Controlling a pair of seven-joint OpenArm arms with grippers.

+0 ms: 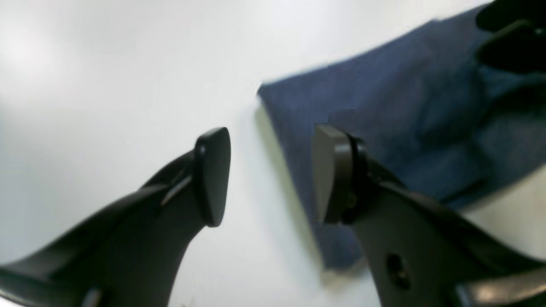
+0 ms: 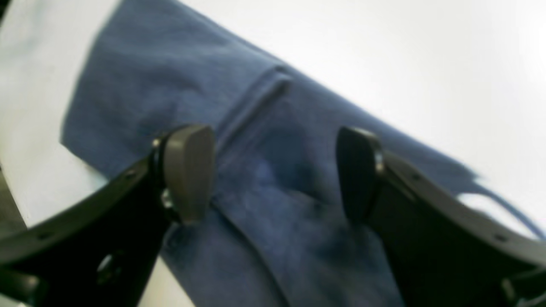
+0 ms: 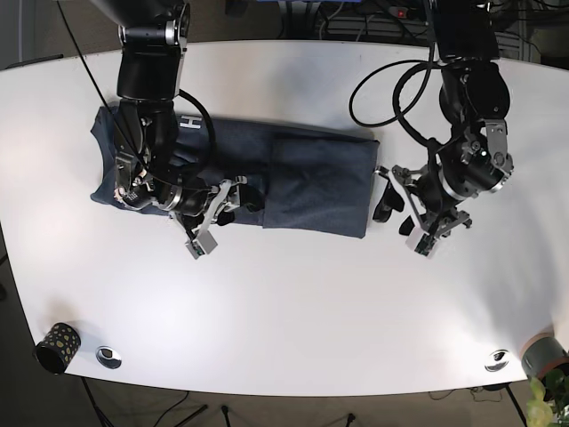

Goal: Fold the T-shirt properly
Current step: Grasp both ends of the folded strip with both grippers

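1. Left wrist view: the left gripper (image 1: 271,175) is hovering with its jaws released and nothing between them. The blue T-shirt (image 1: 384,123) is lying on the white table (image 1: 106,76); its straight edge is running down just inside the right-hand jaw, so the gap between the jaws is showing mostly bare table. A dark blurred shape is sitting at the top right corner, over the cloth; what it is cannot be told.

2. Right wrist view: the right gripper (image 2: 275,172) is hanging over the T-shirt (image 2: 264,170) with its jaws spread wide and gripping nothing. Cloth is filling the whole gap between them, and a folded seam is running diagonally beside the left-hand jaw. Bare table (image 2: 405,55) is showing beyond the far edge of the cloth.

3. Base view: the T-shirt (image 3: 311,178) is lying partly folded on the table (image 3: 293,311). The right gripper (image 3: 220,216) is sitting over the garment's near edge. The left gripper (image 3: 402,209) is sitting just off the shirt's right edge. A small dark patterned cup (image 3: 55,346) and two round table fittings (image 3: 108,357) are lying well apart from both jaws, along the near table edge.
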